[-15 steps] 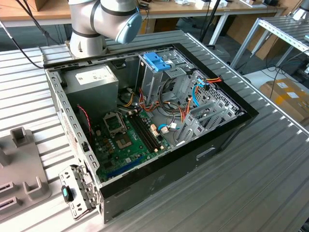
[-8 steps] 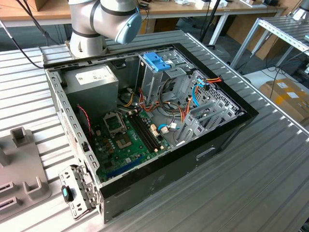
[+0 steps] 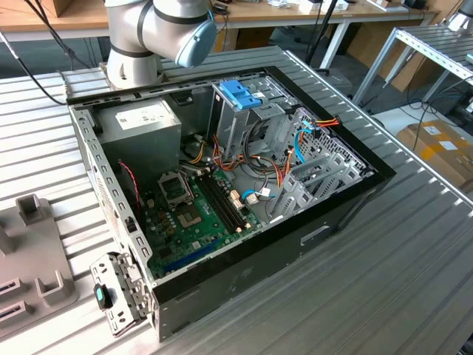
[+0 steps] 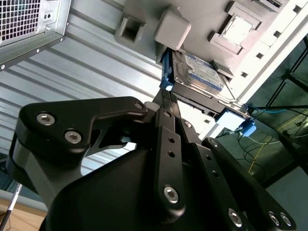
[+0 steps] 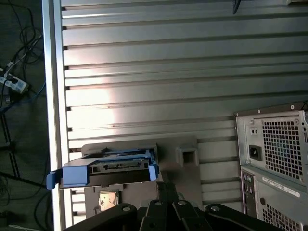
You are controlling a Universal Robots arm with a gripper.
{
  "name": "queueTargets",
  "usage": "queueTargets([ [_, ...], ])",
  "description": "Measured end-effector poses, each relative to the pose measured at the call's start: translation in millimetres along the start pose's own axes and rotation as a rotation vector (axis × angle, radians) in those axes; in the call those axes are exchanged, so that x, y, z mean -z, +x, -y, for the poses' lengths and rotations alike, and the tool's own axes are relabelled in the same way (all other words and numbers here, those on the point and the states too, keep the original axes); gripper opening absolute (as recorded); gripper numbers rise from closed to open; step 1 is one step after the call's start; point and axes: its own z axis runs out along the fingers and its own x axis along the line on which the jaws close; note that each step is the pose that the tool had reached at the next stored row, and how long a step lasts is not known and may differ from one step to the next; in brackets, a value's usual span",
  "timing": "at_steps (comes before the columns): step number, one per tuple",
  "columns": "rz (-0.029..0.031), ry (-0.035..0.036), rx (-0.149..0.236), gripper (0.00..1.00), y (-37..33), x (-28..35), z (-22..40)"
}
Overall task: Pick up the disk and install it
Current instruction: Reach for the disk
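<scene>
At the exterior view's left a grey fixture tray (image 3: 33, 259) lies on the ribbed metal table (image 3: 384, 281). Next to it stands the open computer case (image 3: 244, 274), with its power supply (image 3: 140, 126) and motherboard (image 3: 192, 214). Further right in the case is the tall drive cage (image 3: 236, 122), with a blue latch (image 3: 240, 95) on top. The arm (image 3: 159, 29) rises behind the case.

The disk (image 5: 120, 166) is outside the case. In the first wrist view it stands upright on the grey fixture at the table's edge, and one end of its light-blue carrier (image 5: 67, 175) reaches that edge. In the second wrist view the gripper (image 4: 166, 94) points at the disk with its fingers drawn together and nothing visible between them. The tips are just beside the end of the carrier, and I cannot tell whether they touch it.

The disk is probably dense for its size, stiff, and easily damaged by knocks. Its metal faces look smooth and likely slippery, and the connector end is delicate. The safest hold seems to be across the two long carrier rails near the middle, so it hangs level. The plastic may flex slightly under pressure.
</scene>
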Motion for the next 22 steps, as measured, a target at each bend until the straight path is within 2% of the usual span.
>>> queueTargets([
  [4,0.0001,0.0,0.0,0.11,0.2,0.0,0.0],
  [6,-0.0036,0.0003,0.0,0.11,0.4,-0.1,0.0],
  [7,-0.009,0.0006,-0.001,0.11,0.3,-0.2,-0.1],
  [8,-0.0186,0.0014,-0.001,0.11,0.3,-0.3,0.0],
  [9,-0.0317,0.0025,-0.001,0.11,0.3,-0.4,0.0],
  [22,-0.0325,0.0049,0.004,0.11,0.3,-0.5,0.0],
])
